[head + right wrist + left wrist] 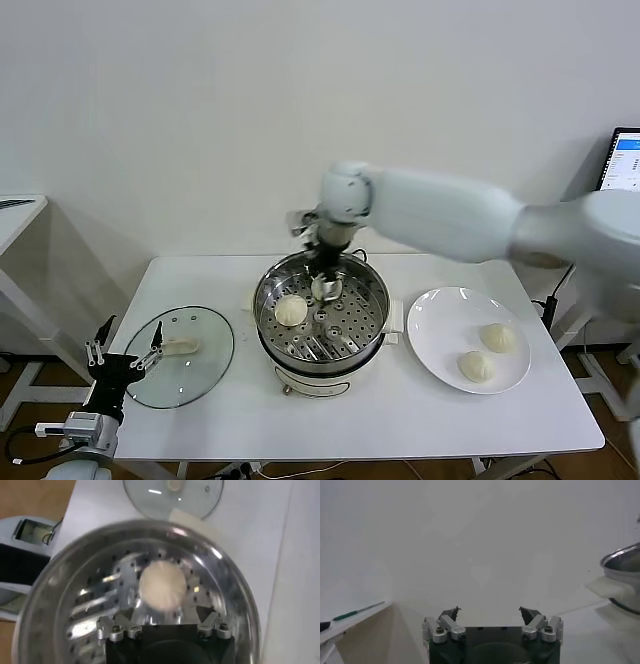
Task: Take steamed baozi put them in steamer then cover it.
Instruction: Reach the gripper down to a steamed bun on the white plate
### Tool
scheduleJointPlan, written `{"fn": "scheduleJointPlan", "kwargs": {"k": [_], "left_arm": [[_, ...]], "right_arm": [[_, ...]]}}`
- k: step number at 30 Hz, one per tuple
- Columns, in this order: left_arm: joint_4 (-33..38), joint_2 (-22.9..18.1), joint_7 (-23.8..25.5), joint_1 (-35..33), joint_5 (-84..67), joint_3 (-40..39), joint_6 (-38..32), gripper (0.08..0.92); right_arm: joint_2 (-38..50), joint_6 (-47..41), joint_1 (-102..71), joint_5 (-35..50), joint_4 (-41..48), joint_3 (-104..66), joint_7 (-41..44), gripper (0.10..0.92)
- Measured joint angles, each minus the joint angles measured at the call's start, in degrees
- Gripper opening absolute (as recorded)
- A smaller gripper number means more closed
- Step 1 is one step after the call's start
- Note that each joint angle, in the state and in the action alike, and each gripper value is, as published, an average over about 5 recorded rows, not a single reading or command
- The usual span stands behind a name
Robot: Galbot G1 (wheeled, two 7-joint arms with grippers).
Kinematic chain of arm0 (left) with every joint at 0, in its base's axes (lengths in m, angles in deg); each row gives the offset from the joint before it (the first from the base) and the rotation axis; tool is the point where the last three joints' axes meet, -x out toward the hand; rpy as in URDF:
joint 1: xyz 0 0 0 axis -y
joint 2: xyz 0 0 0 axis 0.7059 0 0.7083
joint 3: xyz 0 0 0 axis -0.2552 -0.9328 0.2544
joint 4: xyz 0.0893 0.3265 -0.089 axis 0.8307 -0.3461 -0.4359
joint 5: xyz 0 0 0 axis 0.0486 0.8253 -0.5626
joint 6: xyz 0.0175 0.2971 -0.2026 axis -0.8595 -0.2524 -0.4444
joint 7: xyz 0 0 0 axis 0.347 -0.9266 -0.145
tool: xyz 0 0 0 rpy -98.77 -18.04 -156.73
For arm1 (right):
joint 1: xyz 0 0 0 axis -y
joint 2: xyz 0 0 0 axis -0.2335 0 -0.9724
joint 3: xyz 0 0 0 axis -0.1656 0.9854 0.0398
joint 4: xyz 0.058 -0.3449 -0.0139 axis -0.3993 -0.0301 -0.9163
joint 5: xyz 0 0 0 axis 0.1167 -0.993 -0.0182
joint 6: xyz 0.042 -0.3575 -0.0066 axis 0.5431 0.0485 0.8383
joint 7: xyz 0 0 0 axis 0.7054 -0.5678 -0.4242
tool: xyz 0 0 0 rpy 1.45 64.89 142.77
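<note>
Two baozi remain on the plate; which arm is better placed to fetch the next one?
Right. Its end effector is open over the steamer, next to the plate holding both baozi. The left end effector sits near the glass lid.

The steamer (322, 318) is shiny polished metal, its wall mirror-bright; the perforated tray (100, 605) inside is the same glossy steel, throwing streaky reflections. Its base (312, 383) looks like smooth cream plastic. The buns (291, 310) have a soft, matt, doughy skin. The lid (180, 357) on the left is clear glossy glass with a pale smooth knob (184, 347). The plate (432, 325) on the right is glossy white, ceramic-looking. The table (400, 420) is smooth matt white. The left gripper (491, 615) has dull black fingertips and brushed metal links; the right arm (450, 215) wears a smooth white shell, plastic-looking.
</note>
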Motion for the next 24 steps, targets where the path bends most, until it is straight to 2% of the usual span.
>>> {"fn": "scheduleJointPlan", "kwargs": {"k": [6,13,24], "left_arm": [[0.34,0.2,0.0,-0.45,0.34,-0.38,0.12,0.823],[0.59,0.32,0.02,-1.11,1.06,-1.02,0.08,0.823],[0.73,0.25,-0.19,-1.29,2.0,-2.41,0.01,0.823]], "right_arm": [[12.74,5.48,0.12,-2.71,-4.23,-1.03,3.79,0.823],[24.79,12.26,-10.43,-10.9,-5.23,-9.34,7.59,0.823],[31.1,19.03,-29.09,-24.55,-2.89,-23.04,8.58,0.823]]}}
